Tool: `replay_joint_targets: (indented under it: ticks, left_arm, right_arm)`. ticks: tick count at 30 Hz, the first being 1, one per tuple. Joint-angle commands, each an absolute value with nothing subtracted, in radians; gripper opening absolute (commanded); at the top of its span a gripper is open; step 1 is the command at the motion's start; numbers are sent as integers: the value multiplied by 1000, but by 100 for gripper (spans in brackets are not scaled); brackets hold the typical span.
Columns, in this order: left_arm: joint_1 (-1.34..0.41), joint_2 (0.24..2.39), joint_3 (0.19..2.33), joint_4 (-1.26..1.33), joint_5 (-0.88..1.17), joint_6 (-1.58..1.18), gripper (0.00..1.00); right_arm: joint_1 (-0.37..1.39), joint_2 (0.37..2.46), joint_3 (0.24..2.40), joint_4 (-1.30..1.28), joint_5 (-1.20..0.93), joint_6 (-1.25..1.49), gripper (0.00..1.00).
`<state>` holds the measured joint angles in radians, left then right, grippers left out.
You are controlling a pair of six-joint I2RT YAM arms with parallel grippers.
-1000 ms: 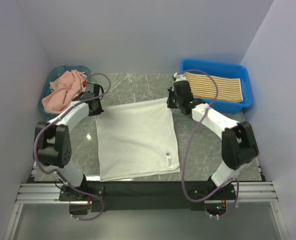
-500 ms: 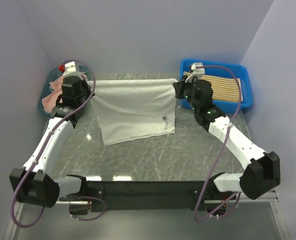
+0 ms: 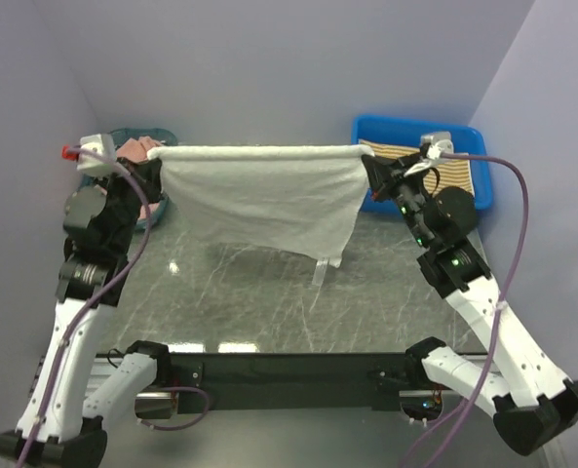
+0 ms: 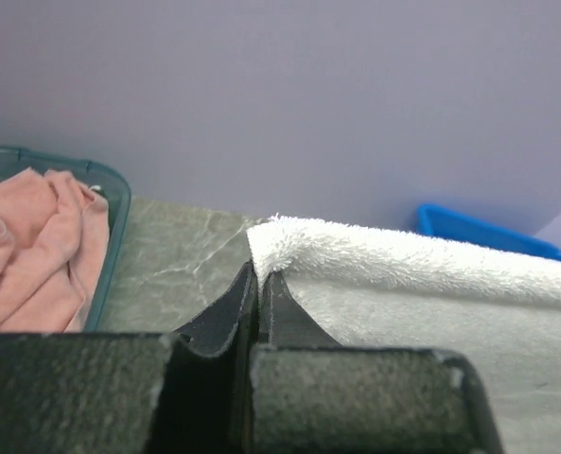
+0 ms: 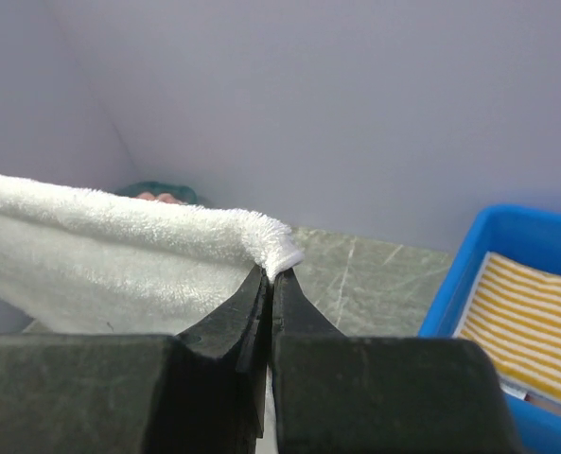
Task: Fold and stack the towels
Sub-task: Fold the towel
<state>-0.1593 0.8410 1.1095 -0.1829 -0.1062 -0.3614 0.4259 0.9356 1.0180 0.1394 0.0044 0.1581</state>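
I hold the plain white terry towel [image 3: 259,200] stretched in the air between both arms, across the twelve o'clock side of the grey marble table [image 3: 269,312]. Its lower edge hangs free. The left gripper [image 4: 259,284] is clenched on the corner at ten o'clock, and the right gripper [image 5: 269,279] on the corner at two o'clock.

Each pinch takes only the tip of the cloth, so I judge a slip to be the main risk. If I spread the arms more or swing fast, one corner may come out and the towel would fall in a heap.

The lower edge hangs deeper toward four o'clock, so if I lay it down like this the fold may come crooked.

The crumpled salmon pink towel [image 4: 29,246] in the teal basket [image 4: 110,189] and the folded yellow-and-white striped towel [image 5: 535,317] in the blue plastic bin [image 5: 469,255] are near. A careless sweep could catch a rim.
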Motion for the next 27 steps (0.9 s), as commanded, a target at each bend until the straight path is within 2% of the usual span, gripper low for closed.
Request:
replay_joint_targets:
  ticks: [1, 8, 14, 17, 21, 27]
  left_arm:
    - [-127, 729, 1082, -156, -233, -313, 1]
    - [-127, 594, 1075, -268, -176, -331, 0]
    - [-127, 584, 1037, -353, -224, -406, 0]
    - [-126, 672, 988, -356, -230, -455, 0]
    - [-127, 905, 953, -315, -323, -555, 0]
    - [-126, 1334, 1086, -207, -365, -606, 1]
  right_arm:
    - [390, 822, 999, 138, 100, 100, 0]
    - [388, 640, 934, 43, 16, 124, 0]
    - [390, 616, 919, 8, -12, 178, 0]
    - [391, 685, 894, -2, 41, 213, 0]
    - [390, 852, 887, 46, 126, 261, 0]
    - [351, 1211, 943, 210, 186, 264, 0]
